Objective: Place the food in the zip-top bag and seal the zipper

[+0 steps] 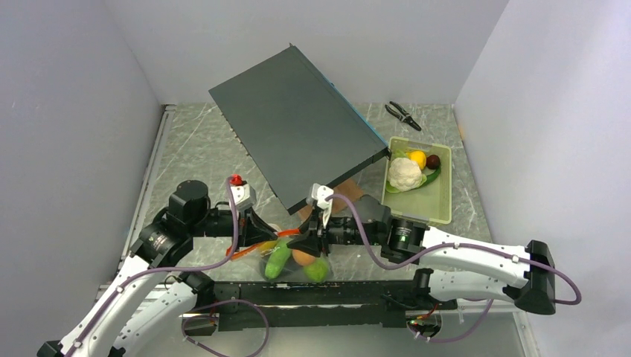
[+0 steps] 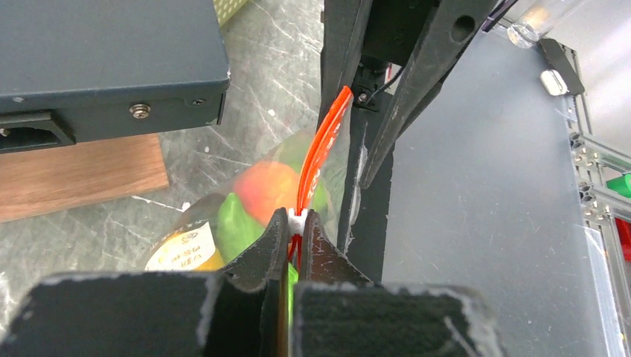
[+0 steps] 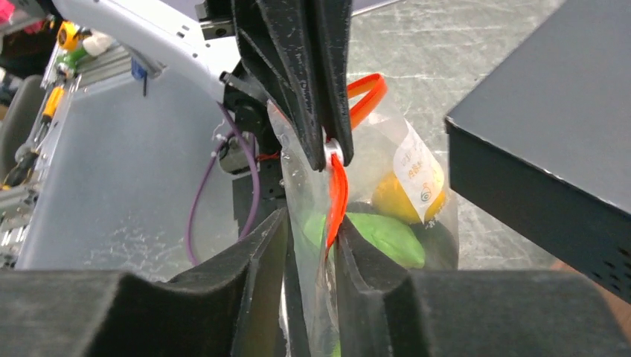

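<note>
Near the front edge of the grey marbled surface (image 1: pixel 201 141), the clear, crinkly zip-top bag (image 1: pixel 294 262) is between the two arms. The left claw (image 2: pixel 295 217) is pinched tight on the thin orange-red zipper (image 2: pixel 316 160), just at a small white part of the strip. The right claw (image 3: pixel 311 223) stands narrowly apart, and the bag film and the zipper pass between its rough black fingers. Inside the bag are a smooth green piece (image 3: pixel 387 238), a round yellow piece (image 3: pixel 398 197) and an orange fruit (image 2: pixel 268 186). Further right, the bumpy white cauliflower (image 1: pixel 404 172) lies in the pale green rectangular tray (image 1: pixel 439 212).
</note>
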Controlling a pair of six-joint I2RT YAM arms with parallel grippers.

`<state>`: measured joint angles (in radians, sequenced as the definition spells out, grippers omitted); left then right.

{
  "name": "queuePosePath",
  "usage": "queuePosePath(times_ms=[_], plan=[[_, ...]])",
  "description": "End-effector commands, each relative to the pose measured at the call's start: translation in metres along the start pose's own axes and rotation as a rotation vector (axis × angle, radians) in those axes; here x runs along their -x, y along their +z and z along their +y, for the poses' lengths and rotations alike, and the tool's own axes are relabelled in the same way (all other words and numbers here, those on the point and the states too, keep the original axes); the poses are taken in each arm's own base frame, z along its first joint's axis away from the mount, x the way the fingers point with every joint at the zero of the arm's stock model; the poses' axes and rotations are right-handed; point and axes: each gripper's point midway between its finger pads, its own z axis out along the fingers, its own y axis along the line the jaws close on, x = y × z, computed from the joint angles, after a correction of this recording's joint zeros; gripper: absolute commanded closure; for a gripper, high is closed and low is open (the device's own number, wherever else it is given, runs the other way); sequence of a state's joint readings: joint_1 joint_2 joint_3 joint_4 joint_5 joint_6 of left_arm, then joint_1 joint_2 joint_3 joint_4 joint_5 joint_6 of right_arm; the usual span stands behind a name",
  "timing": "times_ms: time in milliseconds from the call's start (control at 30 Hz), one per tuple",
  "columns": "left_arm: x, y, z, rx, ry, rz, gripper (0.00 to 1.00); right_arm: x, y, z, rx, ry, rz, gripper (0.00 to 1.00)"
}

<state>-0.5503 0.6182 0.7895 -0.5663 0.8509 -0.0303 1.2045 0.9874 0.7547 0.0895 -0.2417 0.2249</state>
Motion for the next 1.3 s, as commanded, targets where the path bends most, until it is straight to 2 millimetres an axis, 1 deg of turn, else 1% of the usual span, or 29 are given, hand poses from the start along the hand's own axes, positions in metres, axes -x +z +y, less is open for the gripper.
queuePosePath(times_ms=[0,33,167,300,333,367,500,600,667,733,833,900,1000,1133,1267], plan=[[0.011,-0.002,-0.013,-0.059,0.012,-0.018,1.0,0.015,0.003,0.014,0.079,-0.064,0.035,0.65],[0.012,-0.002,-0.014,-0.063,0.015,-0.018,1.0,0.009,0.005,0.013,0.083,-0.06,0.067,0.63],[0.013,-0.002,-0.014,-0.067,0.014,-0.02,1.0,0.01,0.011,0.011,0.08,-0.065,0.122,0.61],[0.013,-0.003,-0.016,-0.073,0.015,-0.022,1.0,0.016,0.016,0.001,0.037,-0.063,0.134,0.61],[0.013,-0.003,-0.016,-0.074,0.016,-0.023,1.0,0.017,0.017,0.0,0.035,-0.063,0.141,0.64],[0.014,-0.004,-0.017,-0.074,0.017,-0.024,1.0,0.017,0.018,-0.001,0.032,-0.065,0.147,0.69],[0.014,-0.005,-0.016,-0.061,0.018,-0.025,1.0,0.019,0.019,-0.006,0.01,-0.078,0.148,1.0],[0.016,-0.007,-0.014,-0.03,0.009,-0.026,1.0,0.027,0.013,-0.019,-0.082,-0.072,0.107,1.0],[0.016,-0.008,-0.009,0.01,-0.011,-0.023,1.0,0.033,0.005,-0.037,-0.205,-0.049,0.061,1.0],[0.016,-0.009,-0.003,0.051,-0.035,-0.017,1.0,0.041,-0.008,-0.056,-0.342,-0.025,0.015,1.0],[0.014,-0.011,0.004,0.101,-0.056,0.0,1.0,0.047,-0.037,-0.082,-0.537,0.028,-0.058,1.0],[0.011,-0.012,0.008,0.131,-0.069,0.012,1.0,0.047,-0.056,-0.093,-0.625,0.049,-0.1,1.0],[0.006,-0.014,0.013,0.162,-0.079,0.026,1.0,0.043,-0.081,-0.1,-0.694,0.062,-0.136,1.0],[0.0,-0.015,0.018,0.194,-0.097,0.039,1.0,0.03,-0.102,-0.108,-0.752,0.059,-0.125,1.0],[-0.001,-0.016,0.019,0.206,-0.112,0.047,1.0,0.021,-0.121,-0.114,-0.805,0.057,-0.128,1.0]])
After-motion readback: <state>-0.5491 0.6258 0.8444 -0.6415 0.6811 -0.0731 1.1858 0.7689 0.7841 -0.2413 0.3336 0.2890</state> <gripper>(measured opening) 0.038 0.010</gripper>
